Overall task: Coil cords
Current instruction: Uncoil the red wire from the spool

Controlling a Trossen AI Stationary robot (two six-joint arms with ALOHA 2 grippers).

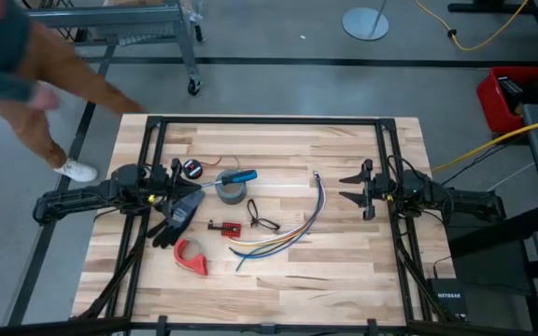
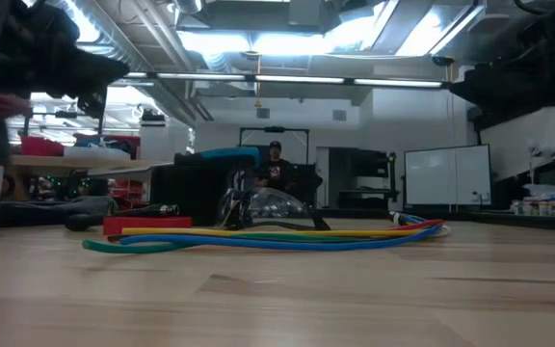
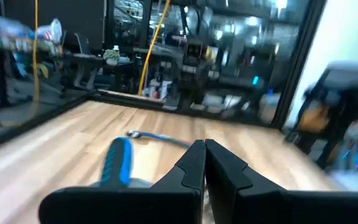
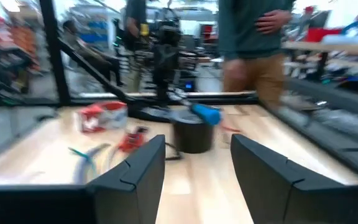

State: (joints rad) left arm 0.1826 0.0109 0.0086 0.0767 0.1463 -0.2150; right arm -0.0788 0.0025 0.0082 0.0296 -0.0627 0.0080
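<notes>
A thin red wire (image 1: 220,165) lies loose on the table, just beyond a grey tape roll (image 1: 232,192) that has a blue-handled screwdriver (image 1: 239,175) lying across its top. My left gripper (image 1: 179,175) is shut and empty, above the table to the left of the roll; its closed fingers show in the left wrist view (image 3: 204,163). My right gripper (image 1: 354,188) is open and empty at the table's right, facing the roll (image 4: 192,134) between its fingers (image 4: 145,163).
A long bundle of multicoloured wires (image 1: 288,229) and a pair of black-framed glasses lie mid-table. A red tape dispenser (image 1: 191,257), a dark glove (image 1: 180,215) and a small red piece (image 1: 222,227) lie at left. A person (image 1: 26,65) stands beyond the far left corner.
</notes>
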